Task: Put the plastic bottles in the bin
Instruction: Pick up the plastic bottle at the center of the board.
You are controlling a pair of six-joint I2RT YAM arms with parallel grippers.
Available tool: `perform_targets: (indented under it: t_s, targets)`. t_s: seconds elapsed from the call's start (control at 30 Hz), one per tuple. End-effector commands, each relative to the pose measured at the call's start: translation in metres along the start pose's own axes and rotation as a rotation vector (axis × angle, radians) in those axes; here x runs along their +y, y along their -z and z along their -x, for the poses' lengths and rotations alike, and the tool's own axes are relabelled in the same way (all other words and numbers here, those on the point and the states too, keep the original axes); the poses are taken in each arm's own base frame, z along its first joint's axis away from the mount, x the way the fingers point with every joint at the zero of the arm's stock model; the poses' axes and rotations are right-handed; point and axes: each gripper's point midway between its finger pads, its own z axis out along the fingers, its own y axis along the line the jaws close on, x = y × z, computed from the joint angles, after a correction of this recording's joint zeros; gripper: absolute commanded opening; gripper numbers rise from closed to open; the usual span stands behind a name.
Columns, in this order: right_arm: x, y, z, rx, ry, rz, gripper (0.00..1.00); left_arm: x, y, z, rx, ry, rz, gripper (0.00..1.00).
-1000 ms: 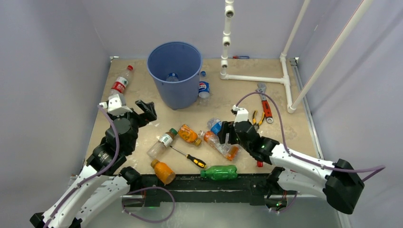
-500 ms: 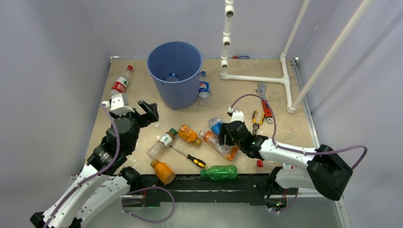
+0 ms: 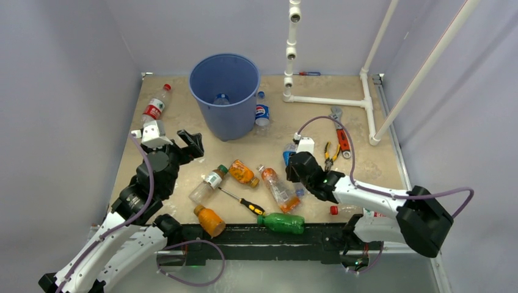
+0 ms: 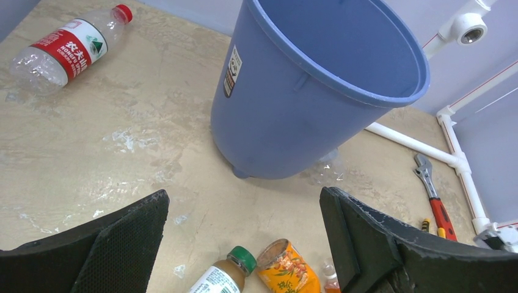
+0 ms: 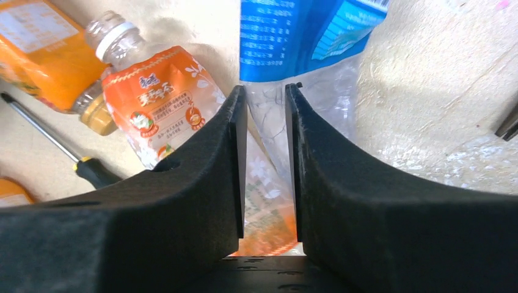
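Observation:
My right gripper (image 3: 293,160) (image 5: 266,91) is shut on a crushed clear bottle with a blue label (image 5: 305,36), low over the table's middle right. Beside it lies an orange-label bottle (image 3: 278,188) (image 5: 162,101). The left gripper (image 3: 174,139) (image 4: 244,195) hangs open and empty in front of the blue bin (image 3: 226,119) (image 4: 293,116). In the bin lies one bottle (image 3: 221,98). Loose on the table are a red-label bottle (image 3: 156,105), a blue-label one (image 3: 262,115) by the bin, a green-capped one (image 3: 207,184), two orange ones (image 3: 243,173) (image 3: 210,220) and a green one (image 3: 281,222).
A yellow-and-black screwdriver (image 3: 243,202) lies among the front bottles. A red-handled wrench (image 3: 341,133) and pliers (image 3: 330,152) lie to the right of my right gripper. A white pipe frame (image 3: 327,101) stands at the back right. A red cap (image 3: 333,210) sits near the front edge.
My right gripper has closed on the blue-label bottle and shifted it back and to the right. The orange-label bottle now lies uncovered and the green bottle has tilted slightly. The left arm stayed put.

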Motion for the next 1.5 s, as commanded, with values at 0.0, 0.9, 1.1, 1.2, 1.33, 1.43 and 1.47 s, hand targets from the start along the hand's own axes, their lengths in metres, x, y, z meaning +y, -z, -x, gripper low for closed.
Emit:
perform_targets:
  t_s: [0.0,0.9,1.1,1.2,1.33,1.43,1.47]
  targets:
    - [0.005,0.018,0.037,-0.097,-0.031,0.013,0.27,-0.005,0.001,0.004,-0.011,0.014,-0.020,0.93]
    - [0.064,0.182,0.173,-0.615,-0.310,0.640,0.00,-0.079,0.025,0.012,-0.051,0.112,-0.476,0.93]
    - [0.078,0.229,0.192,-0.757,-0.396,0.882,0.00,-0.163,0.079,-0.001,0.081,0.153,-1.027,0.93]
    - [0.086,0.236,0.193,-0.768,-0.418,0.958,0.00,-0.185,0.083,-0.028,0.247,0.122,-1.142,0.91]
    - [0.092,0.238,0.195,-0.773,-0.449,1.015,0.00,-0.201,0.093,-0.056,0.344,0.106,-1.226,0.90]
    - [0.096,0.241,0.197,-0.776,-0.476,1.055,0.00,-0.213,0.107,-0.064,0.332,0.064,-1.265,0.91]
    - [0.097,0.242,0.197,-0.775,-0.482,1.067,0.00,-0.216,0.110,-0.065,0.332,0.059,-1.272,0.91]
